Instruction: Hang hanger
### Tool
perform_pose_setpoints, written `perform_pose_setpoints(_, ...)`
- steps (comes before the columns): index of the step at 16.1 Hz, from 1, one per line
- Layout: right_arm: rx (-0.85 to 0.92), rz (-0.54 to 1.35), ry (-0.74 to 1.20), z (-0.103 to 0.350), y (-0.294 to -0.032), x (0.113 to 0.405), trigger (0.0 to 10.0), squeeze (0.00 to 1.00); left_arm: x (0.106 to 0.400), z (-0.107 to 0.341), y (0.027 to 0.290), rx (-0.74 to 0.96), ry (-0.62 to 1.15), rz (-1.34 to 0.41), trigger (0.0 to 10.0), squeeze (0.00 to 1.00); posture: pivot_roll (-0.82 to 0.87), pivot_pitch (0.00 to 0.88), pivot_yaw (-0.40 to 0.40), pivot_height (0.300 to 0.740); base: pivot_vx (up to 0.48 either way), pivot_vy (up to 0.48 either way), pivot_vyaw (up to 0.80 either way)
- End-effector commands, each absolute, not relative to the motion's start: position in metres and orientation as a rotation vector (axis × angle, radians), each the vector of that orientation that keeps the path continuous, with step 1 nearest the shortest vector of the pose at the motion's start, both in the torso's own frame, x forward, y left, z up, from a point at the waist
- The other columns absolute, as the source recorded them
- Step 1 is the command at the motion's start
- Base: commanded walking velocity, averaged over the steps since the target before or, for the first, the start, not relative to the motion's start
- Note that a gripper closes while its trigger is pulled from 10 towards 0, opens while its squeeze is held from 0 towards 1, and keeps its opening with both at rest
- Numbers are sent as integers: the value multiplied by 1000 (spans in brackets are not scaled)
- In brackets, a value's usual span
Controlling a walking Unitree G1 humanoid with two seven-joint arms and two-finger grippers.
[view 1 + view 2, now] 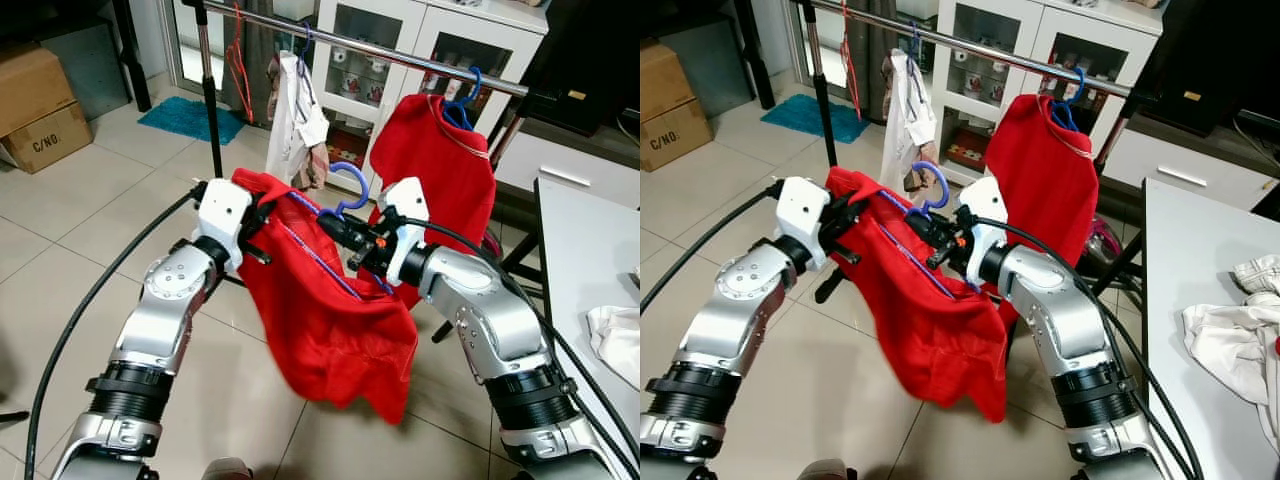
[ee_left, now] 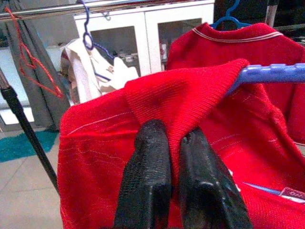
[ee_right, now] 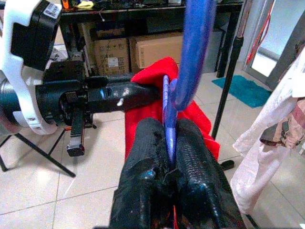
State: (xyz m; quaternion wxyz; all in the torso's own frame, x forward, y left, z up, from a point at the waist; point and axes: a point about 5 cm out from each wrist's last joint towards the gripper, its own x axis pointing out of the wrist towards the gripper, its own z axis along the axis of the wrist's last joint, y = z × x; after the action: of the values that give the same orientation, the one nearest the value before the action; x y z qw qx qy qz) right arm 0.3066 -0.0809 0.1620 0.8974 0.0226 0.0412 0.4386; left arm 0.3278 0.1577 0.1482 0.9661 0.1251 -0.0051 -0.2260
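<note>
Blue hanger [image 1: 345,190] with red shirt [image 1: 330,310] sits in front of you, below the rail [image 1: 400,55]. Right gripper [image 1: 335,228] clenched on its neck, left gripper [image 1: 262,222] pinching the shirt shoulder. Risk: the shirt slips off during your lift, or the hook misses the rail.

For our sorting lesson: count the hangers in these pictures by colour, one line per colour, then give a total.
Blue hangers: 3, one held in the right claw, one under the hung red shirt, one under the white garment
Red hangers: 1
Total: 4
</note>
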Motion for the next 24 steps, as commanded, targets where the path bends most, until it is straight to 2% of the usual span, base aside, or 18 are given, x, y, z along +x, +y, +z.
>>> perform_pose_setpoints(1,43,900,45,169,-88,306,10000,0,330,151,159,251,-17,-460,0,0,80,0,-106,740,0,0,0)
perform_pose_setpoints(8,-10,907,59,167,-92,300,10000,0,335,151,177,251,9,-411,0,0,52,0,-90,740,0,0,0)
perform_pose_setpoints(10,-73,878,122,157,-97,300,10000,0,336,160,178,263,-7,-430,0,0,62,0,-96,740,0,0,0)
perform_pose_setpoints(13,-228,864,280,131,-106,298,10000,0,330,186,174,251,-57,-558,0,0,63,0,-95,740,0,0,0)
perform_pose_setpoints(17,-283,874,360,120,-112,291,10000,0,335,208,189,260,-95,-517,0,0,62,0,-96,740,0,0,0)
perform_pose_setpoints(21,-261,837,406,115,-129,287,10000,0,340,223,229,329,-86,-330,0,0,60,0,-95,740,0,0,0)
perform_pose_setpoints(24,-64,863,242,139,-139,281,10000,0,345,226,271,335,-82,-100,0,0,66,0,-98,740,0,0,0)
